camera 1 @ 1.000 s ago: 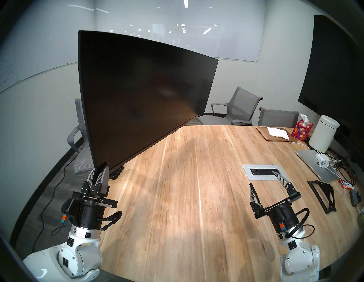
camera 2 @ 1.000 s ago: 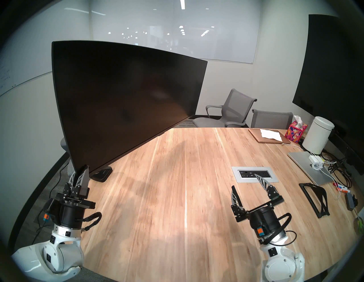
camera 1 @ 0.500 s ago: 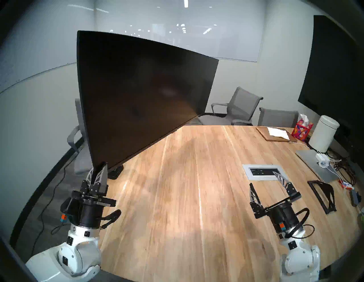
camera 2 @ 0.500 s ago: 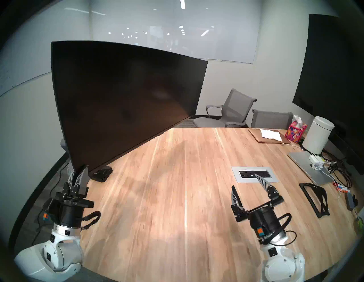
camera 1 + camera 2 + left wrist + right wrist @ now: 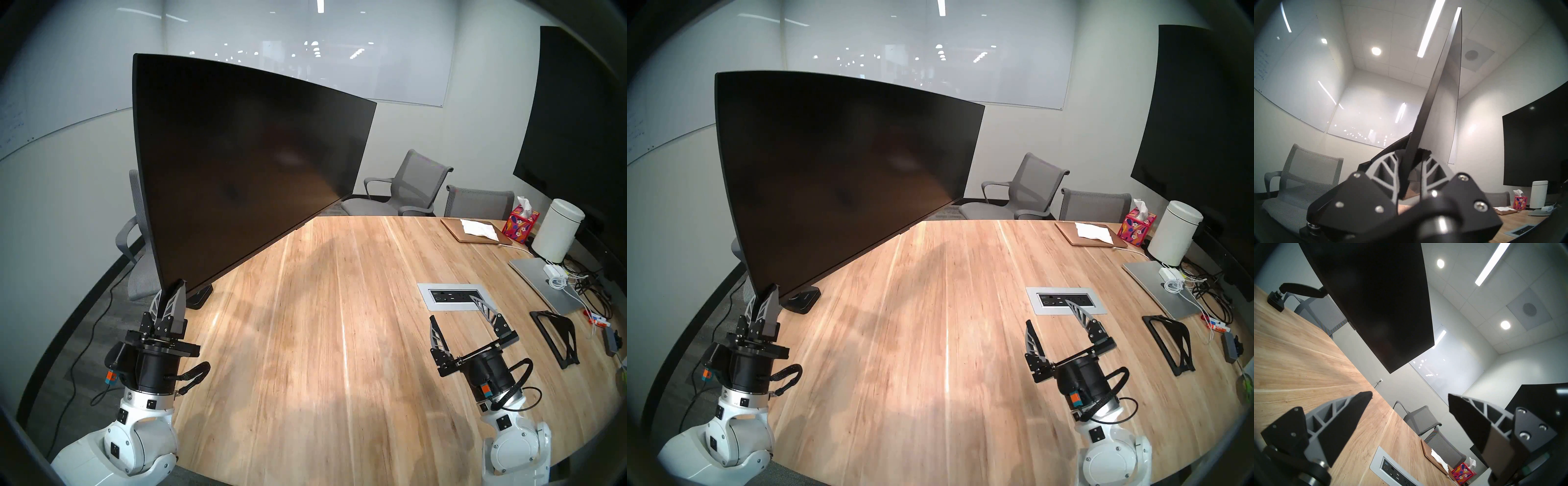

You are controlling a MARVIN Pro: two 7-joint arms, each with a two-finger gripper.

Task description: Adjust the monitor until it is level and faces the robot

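At table's edge, left gripper (image 5: 172, 292) pinches the monitor (image 5: 244, 163) corner; right gripper (image 5: 454, 309) gapes empty.

The monitor (image 5: 244, 163) stands over the table's (image 5: 322, 339) left edge, chairs (image 5: 410, 185) behind

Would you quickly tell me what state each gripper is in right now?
Left gripper: shut on the monitor, at its lower corner.
Right gripper: open, holding nothing.
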